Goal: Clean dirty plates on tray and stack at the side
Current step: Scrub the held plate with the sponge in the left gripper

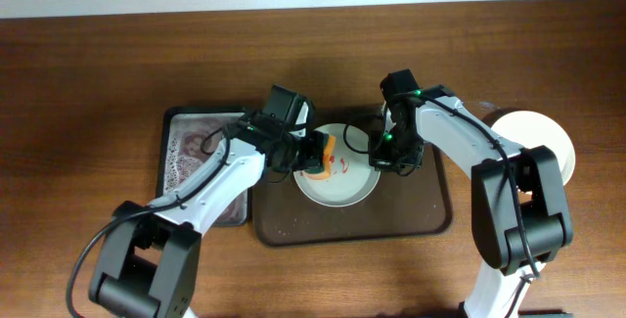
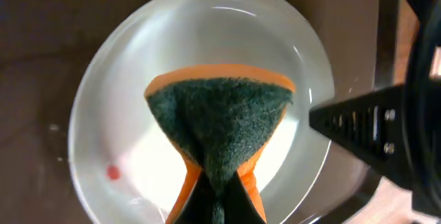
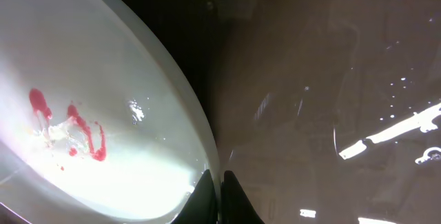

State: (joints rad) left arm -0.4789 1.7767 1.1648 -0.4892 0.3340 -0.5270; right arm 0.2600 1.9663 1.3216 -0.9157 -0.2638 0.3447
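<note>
A white dirty plate [image 1: 342, 186] with red smears [image 3: 86, 138] lies on the dark brown tray [image 1: 411, 220]. My left gripper [image 1: 315, 154] is shut on an orange sponge with a green scouring face [image 2: 220, 120] and holds it against the plate's left part [image 2: 131, 79]. A red spot [image 2: 112, 173] remains on the plate near the sponge. My right gripper [image 3: 219, 182] is shut on the plate's right rim [image 3: 200, 124], also seen in the overhead view [image 1: 387, 157].
A second tray [image 1: 186, 152] with a pinkish wet surface lies to the left of the brown one. A stack of clean white plates [image 1: 538, 142] stands on the table at the right. The right arm's finger [image 2: 365, 124] reaches in beside the plate.
</note>
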